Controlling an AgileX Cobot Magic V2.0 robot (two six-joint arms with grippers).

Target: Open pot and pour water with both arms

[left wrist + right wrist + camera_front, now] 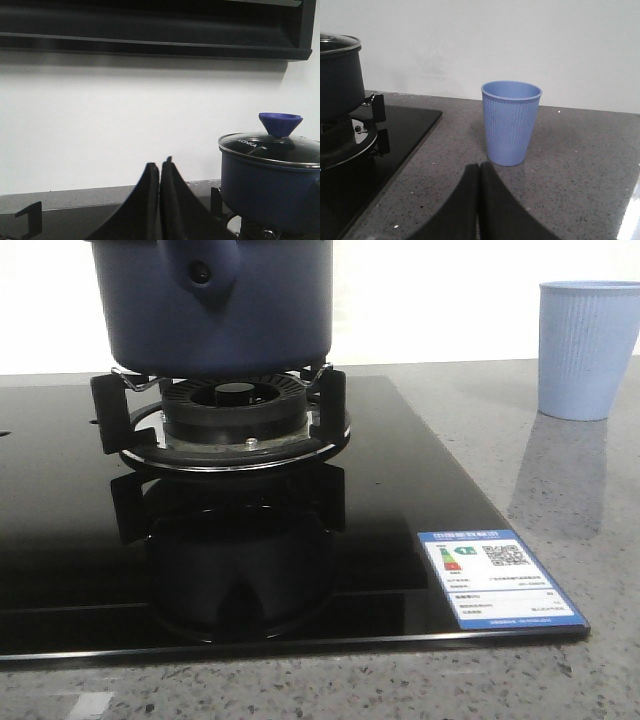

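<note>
The dark navy pot [215, 305] sits on the gas burner's trivet [225, 420], its handle mount facing the front camera. In the left wrist view the pot [272, 187] carries a glass lid [270, 147] with a blue knob [280, 123]. My left gripper [159, 165] is shut and empty, beside the pot and apart from it. The pot [337, 75] also shows in the right wrist view. My right gripper [479, 167] is shut and empty, low over the counter just short of the pale blue ribbed cup [511, 122]. Neither gripper shows in the front view.
The black glass hob [400, 510] carries an energy label [500, 578] at its front right corner. The cup [588, 348] stands on the grey speckled counter [560, 480] right of the hob. A white wall lies behind, with a dark range hood [150, 30] above.
</note>
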